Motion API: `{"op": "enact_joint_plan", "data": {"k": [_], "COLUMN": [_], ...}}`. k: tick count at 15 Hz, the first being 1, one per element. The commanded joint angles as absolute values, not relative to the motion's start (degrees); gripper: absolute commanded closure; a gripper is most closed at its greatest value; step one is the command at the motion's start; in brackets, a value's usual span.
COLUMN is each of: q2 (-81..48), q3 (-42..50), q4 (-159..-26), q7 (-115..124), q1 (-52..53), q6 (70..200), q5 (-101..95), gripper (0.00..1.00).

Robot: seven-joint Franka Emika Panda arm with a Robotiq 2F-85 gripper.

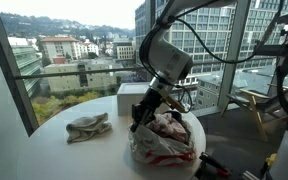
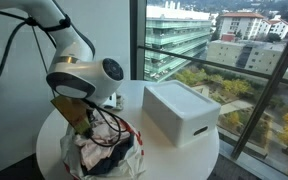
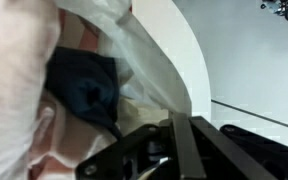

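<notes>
The end effector (image 1: 140,118) is hanging fully closed at the rim of the stuffed plastic bag (image 1: 170,142) just below it on the surface (image 1: 54,150), with a crumpled cloth (image 1: 88,126) lying apart beside it and a white box (image 2: 181,110) sitting nearby, though whether it is pinching the plastic cannot be told.

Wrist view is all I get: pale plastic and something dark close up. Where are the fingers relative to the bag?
Observer: The fingers are down at the open mouth of the plastic bag, which stands on a round white table.
Operator: Is anything else on that table near the arm?
Observer: A white box stands close beside the bag, on the window side.
Operator: Is there anything loose?
Observer: In an exterior view, a crumpled cloth lies flat on the table, apart from the bag.
</notes>
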State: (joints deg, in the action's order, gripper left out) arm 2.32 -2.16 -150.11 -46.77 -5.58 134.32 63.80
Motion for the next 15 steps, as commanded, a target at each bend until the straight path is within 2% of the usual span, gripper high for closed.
{"op": "enact_joint_plan", "data": {"k": [1, 7, 15], "q2": [15.04, 22.95, 11.12], "q3": [-0.61, 0.57, -3.07], "q4": [-155.0, -157.43, -157.98], "q7": [-51.62, -56.37, -57.29], "q1": [-3.25, -0.69, 3.8], "q6": [133.25, 134.16, 139.22], "q5": [66.24, 67.48, 67.11], "gripper": [1.0, 1.0, 1.0]}}
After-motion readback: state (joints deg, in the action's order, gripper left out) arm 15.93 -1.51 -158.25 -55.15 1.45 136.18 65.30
